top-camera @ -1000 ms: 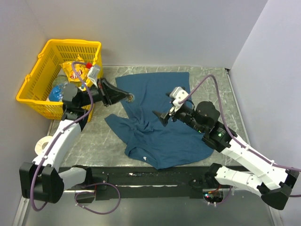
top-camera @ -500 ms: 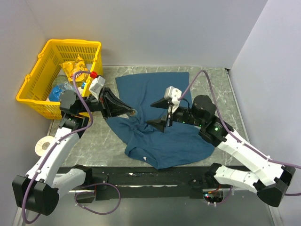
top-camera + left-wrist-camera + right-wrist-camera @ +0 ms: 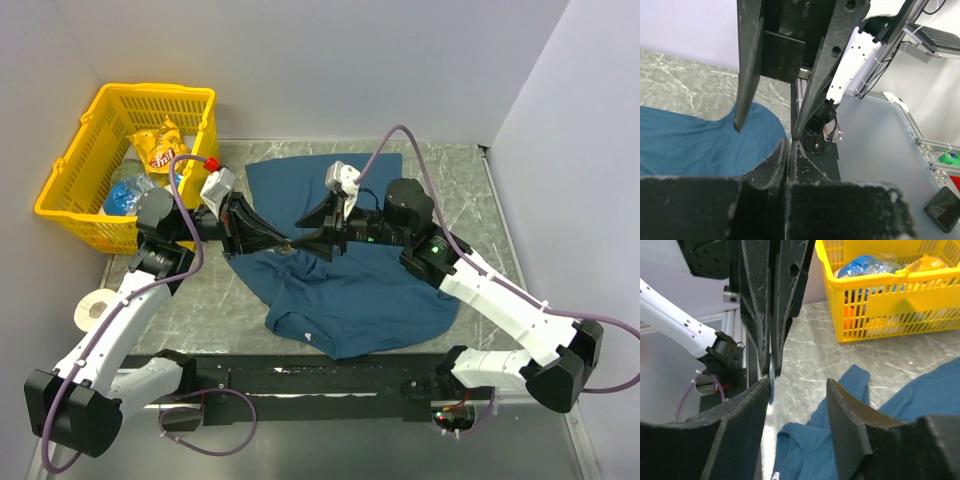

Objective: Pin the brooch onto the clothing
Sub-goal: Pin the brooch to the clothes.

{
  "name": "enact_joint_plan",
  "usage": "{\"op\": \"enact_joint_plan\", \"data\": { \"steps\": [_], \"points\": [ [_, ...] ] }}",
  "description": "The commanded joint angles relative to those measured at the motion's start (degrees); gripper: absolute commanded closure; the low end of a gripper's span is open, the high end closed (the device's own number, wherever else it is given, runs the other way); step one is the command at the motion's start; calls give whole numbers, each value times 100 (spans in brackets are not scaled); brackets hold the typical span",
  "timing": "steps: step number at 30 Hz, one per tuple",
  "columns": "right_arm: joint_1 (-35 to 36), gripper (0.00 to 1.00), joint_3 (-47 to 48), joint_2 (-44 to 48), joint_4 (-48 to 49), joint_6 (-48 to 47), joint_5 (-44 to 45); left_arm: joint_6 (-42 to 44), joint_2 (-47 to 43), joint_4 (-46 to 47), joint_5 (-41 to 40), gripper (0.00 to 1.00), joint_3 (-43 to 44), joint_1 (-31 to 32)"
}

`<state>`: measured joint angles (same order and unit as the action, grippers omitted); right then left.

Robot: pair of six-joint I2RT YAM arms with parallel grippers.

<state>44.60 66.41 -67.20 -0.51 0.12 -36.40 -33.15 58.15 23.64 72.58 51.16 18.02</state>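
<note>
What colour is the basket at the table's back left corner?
Bright yellow; the basket shows best in the top external view.

Light: bright, even and diffuse, coming from above in all views.
Shadows: soft and faint, under the arms on the T-shirt and the table.
Glare: a thin pale glint on the brooch edge.
Focus: the top view is sharp; the nearest fingers are slightly soft.
Edges: the walls lean outward, wide-angle.

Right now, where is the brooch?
The brooch is pinched edge-on in the tips of the left gripper, just inside the open right gripper, above the clothing at mid-table in the top view.
</note>
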Motion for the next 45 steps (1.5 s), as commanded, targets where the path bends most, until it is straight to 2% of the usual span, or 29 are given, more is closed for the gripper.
{"op": "enact_joint_plan", "data": {
  "steps": [1, 4, 7, 8, 9, 12, 14, 18, 24, 25, 28, 29, 30, 32, 33, 36, 38, 41, 43, 45],
  "points": [
    [-13, 47, 399, -206, 104, 216, -218, 221, 30, 71, 11, 99, 281, 79],
    [-21, 49, 443, -285, 113, 252, -323, 335, 47, -69, -33, 99, 316, 88],
    [-21, 63, 495, -364, 78, 252, -429, 379, 38, -70, -86, 99, 334, 96],
    [-21, 71, 513, -373, 78, 243, -464, 370, 21, -70, -103, 99, 334, 88],
    [-21, 76, 530, -399, 78, 252, -534, 379, 12, -70, -138, 99, 342, 88],
    [-22, 83, 557, -443, 78, 243, -666, 388, 3, -35, -208, 99, 334, 96],
    [-21, 100, 609, -469, 78, 269, -789, 405, 3, -70, -279, 99, 342, 96],
    [-21, 100, 698, -540, -124, 243, -921, 466, 21, -166, -402, 99, 342, 105],
    [-39, 100, 733, -505, -282, 181, -825, 1002, 3, -1026, -1008, 96, 553, 96],
    [-39, 100, 759, -522, -326, 173, -833, 1038, 29, -1124, -1104, 99, 614, 96],
    [-48, 100, 864, -592, -450, 146, -887, 1004, 65, -968, -1053, 99, 606, 96],
    [-39, 93, 830, -584, -424, 155, -869, 933, 65, -932, -1087, 99, 606, 105],
    [-48, 77, 795, -540, -362, 146, -886, 907, 56, -914, -1209, 99, 597, 96],
    [-48, 38, 611, -461, -196, 216, -816, 871, 30, -870, -1219, 99, 580, 96],
    [-48, 35, 558, -382, -134, 216, -781, 897, 21, -878, -1254, 99, 580, 96],
    [-57, 34, 557, -408, -142, 225, -772, 819, -14, -756, -1228, 99, 545, 96],
    [-65, 39, 566, -443, -107, 286, -851, 731, -14, -616, -1158, 99, 536, 96],
    [-57, 55, 557, -539, -2, 366, -877, 678, -5, -580, -1097, 99, 518, 96],
    [-65, 71, 575, -584, 7, 401, -886, 643, -14, -510, -1079, 99, 483, 96],
    [-65, 75, 583, -645, 25, 410, -939, 590, -41, -405, -1061, 99, 448, 96]
  ]
}}
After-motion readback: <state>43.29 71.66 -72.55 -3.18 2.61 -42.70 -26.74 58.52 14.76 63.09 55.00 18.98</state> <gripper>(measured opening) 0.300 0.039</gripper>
